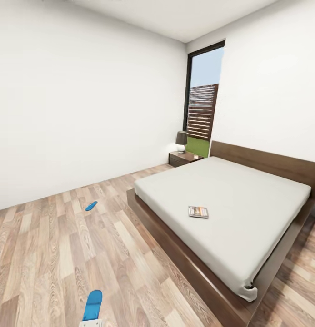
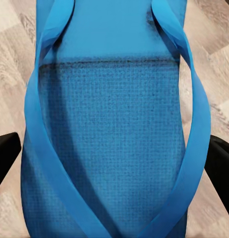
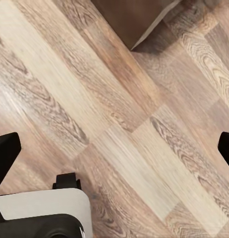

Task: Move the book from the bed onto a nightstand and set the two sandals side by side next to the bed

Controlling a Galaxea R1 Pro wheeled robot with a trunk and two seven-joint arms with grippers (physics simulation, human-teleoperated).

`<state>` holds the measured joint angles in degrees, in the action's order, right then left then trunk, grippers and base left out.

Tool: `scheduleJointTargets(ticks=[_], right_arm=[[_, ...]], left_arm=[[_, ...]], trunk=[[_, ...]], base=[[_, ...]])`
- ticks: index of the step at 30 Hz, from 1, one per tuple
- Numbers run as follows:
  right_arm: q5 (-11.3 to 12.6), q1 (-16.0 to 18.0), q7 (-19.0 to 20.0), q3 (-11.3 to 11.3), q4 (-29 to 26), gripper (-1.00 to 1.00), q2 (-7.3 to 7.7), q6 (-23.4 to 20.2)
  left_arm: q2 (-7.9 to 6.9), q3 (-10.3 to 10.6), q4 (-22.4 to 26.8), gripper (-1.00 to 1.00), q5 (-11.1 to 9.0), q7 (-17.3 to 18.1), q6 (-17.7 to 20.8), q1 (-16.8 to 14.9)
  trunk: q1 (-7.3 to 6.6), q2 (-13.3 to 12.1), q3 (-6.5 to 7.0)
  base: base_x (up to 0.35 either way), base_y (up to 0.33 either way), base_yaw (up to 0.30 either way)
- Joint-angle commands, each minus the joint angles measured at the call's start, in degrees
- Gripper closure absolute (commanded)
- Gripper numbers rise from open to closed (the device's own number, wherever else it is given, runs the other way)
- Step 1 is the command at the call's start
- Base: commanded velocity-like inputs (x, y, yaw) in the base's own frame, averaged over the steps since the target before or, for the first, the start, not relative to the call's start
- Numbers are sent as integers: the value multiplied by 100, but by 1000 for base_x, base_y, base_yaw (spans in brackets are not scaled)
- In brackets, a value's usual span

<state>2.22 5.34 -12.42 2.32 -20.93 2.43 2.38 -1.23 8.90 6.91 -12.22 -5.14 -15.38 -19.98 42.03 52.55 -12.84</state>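
The greyish book (image 1: 198,212) lies flat on the light-grey mattress of the bed (image 1: 248,190), near its left side. A dark-brown nightstand (image 1: 184,158) stands at the bed's far left corner, under the window. One blue sandal (image 1: 91,205) lies on the wood floor well left of the bed. The other sandal (image 1: 92,305) sits at the bottom of the head view, held by my left gripper (image 1: 91,323). In the left wrist view this sandal (image 2: 109,124) spans the gap between the black fingers (image 2: 5,153), with my left gripper (image 2: 114,158) shut on it. My right gripper (image 3: 114,148) is open above bare floor.
A grey table lamp (image 1: 181,141) stands on the nightstand. A tall black-framed window (image 1: 202,104) is behind it. White walls close the room at left and back. A dark bed-frame corner (image 3: 134,20) shows in the right wrist view, and my own grey base (image 3: 40,213) beside it.
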Motion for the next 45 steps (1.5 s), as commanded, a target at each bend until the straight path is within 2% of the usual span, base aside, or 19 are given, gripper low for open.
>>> scheduleJointTargets(ticks=[1,45], right_arm=[[24,2,-23,25,1,-100,3,17],[24,2,-17,32,3,-100,2,17]], left_arm=[[0,50,-4,100,-44,-22,-17,-6],[0,50,-2,100,-44,-22,-17,-6]], trunk=[[0,5,-8],[0,5,-8]], base=[[0,0,284],[0,0,281]])
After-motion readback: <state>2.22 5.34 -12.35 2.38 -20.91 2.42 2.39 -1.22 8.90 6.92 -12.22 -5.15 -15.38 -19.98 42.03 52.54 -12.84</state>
